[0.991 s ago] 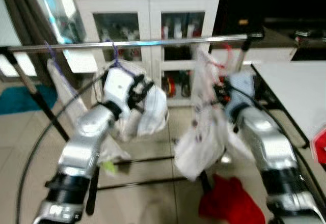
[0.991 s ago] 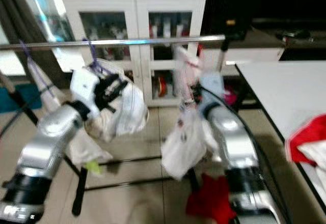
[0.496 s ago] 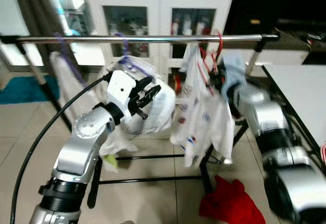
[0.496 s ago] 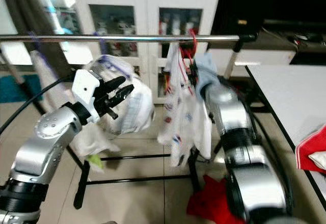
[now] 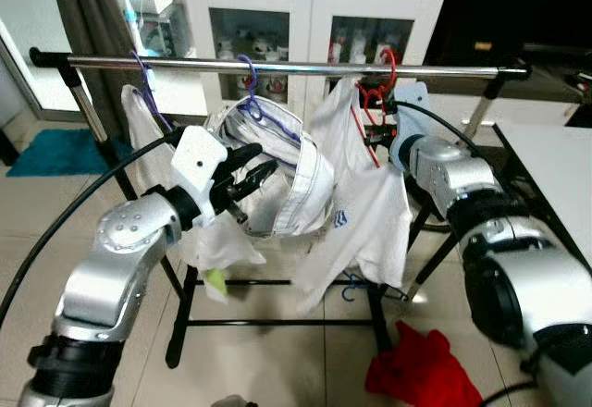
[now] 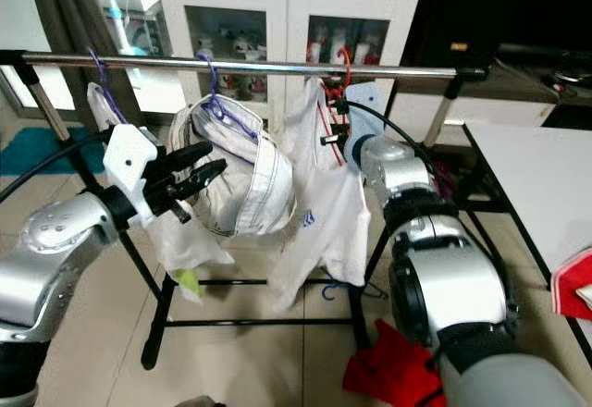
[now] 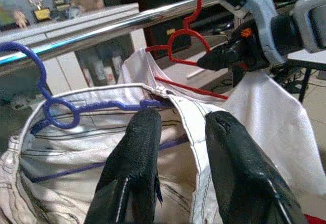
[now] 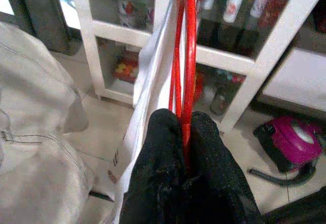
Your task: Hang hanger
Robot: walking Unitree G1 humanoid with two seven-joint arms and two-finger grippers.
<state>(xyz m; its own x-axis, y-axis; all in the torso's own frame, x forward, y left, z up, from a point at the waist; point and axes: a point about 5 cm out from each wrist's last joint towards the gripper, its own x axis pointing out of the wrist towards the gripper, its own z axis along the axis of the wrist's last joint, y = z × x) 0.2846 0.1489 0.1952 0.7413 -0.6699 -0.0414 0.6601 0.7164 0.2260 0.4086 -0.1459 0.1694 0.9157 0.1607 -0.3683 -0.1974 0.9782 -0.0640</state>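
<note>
A red hanger (image 5: 377, 102) carrying a white T-shirt (image 5: 356, 203) has its hook over the steel rail (image 5: 277, 65) of a clothes rack, at about one o'clock from the centre of the left eye view. The right gripper (image 8: 184, 127) has its two black fingers pressed together on the hanger's thin red wire, which runs straight up from between the fingertips toward twelve o'clock in the right wrist view; the shirt's white cloth hangs just beside the wire. In the left eye view that gripper sits just below the hook, with the silver right arm (image 5: 481, 222) stretching back toward four o'clock.

The left gripper (image 7: 175, 127) hovers with its fingers apart and nothing between them, just in front of a bundled white garment (image 5: 277, 180) that hangs from a purple hanger (image 5: 254, 97) on the same rail. In the left wrist view the garment's seamed edge runs across just beyond the spread fingertips; whether they touch the cloth cannot be told. The red hanger lies beyond it at one o'clock, well apart from these fingers.

A second purple hanger (image 5: 143, 74) with another white garment hangs near the rail's far left end. A red cloth (image 5: 421, 375) lies on the tiled floor at five o'clock, and a white glass-fronted cabinet (image 5: 314, 18) stands behind the rack.
</note>
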